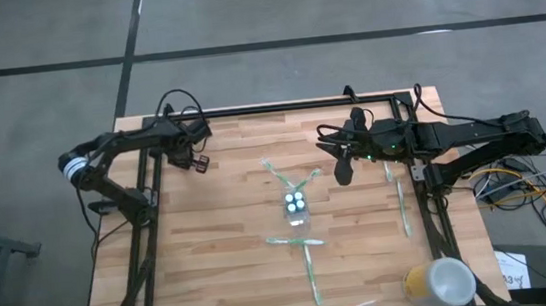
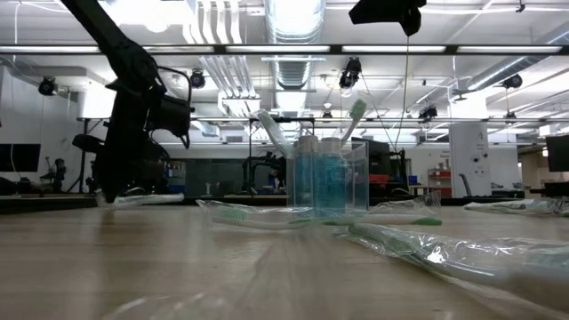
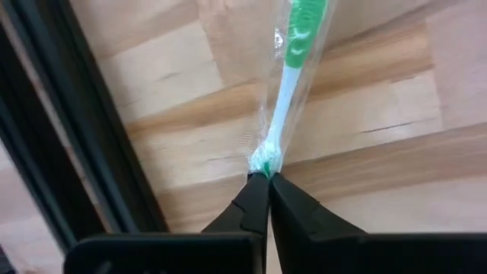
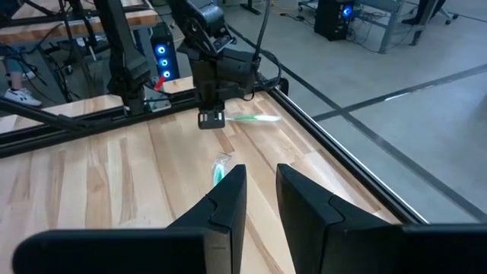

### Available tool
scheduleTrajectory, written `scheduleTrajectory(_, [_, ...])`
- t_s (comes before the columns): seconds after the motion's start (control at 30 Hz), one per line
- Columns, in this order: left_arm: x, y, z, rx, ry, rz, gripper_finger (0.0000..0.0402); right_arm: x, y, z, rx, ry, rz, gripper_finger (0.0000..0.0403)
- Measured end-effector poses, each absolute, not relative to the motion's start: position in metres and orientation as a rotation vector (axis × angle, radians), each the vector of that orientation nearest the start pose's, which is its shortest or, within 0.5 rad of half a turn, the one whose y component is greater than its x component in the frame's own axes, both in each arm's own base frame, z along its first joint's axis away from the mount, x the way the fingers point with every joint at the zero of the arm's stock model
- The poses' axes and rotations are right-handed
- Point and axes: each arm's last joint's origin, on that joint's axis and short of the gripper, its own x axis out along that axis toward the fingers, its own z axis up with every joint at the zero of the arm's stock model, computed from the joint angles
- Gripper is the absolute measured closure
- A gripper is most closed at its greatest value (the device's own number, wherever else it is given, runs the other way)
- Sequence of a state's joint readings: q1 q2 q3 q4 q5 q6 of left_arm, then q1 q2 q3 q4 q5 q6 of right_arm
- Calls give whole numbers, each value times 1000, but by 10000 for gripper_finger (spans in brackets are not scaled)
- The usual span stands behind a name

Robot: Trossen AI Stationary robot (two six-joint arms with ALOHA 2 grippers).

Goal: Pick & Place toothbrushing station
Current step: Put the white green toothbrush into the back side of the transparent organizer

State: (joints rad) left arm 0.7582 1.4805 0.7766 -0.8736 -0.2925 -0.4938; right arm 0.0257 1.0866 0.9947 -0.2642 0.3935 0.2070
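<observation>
Reaching over the far-left table corner, left gripper (image 3: 264,176) bent low, fingers pinched together on the tip of a wrapped toothbrush (image 3: 293,72) lying on the planks. Right gripper (image 1: 343,169) held above far centre, fingers slightly parted, nothing between them. Clear cup (image 1: 297,206) with tubes at mid-table. Wooden table (image 1: 222,248); grey concrete floor (image 1: 31,36).

you get even overhead light in the high view, soft shadows only. low view is backlit by bright ceiling strip lights (image 2: 293,49) with glare; near toothbrush (image 2: 462,253) out of focus. right wrist view sharp, left one slightly blurred.
</observation>
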Motion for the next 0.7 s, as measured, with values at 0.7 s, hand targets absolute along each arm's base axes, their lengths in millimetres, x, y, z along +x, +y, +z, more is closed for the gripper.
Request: scheduleTrajectory(0.7, [150,140,254,-609,1027,1072,397,235,-5,341,128,311,-398,335])
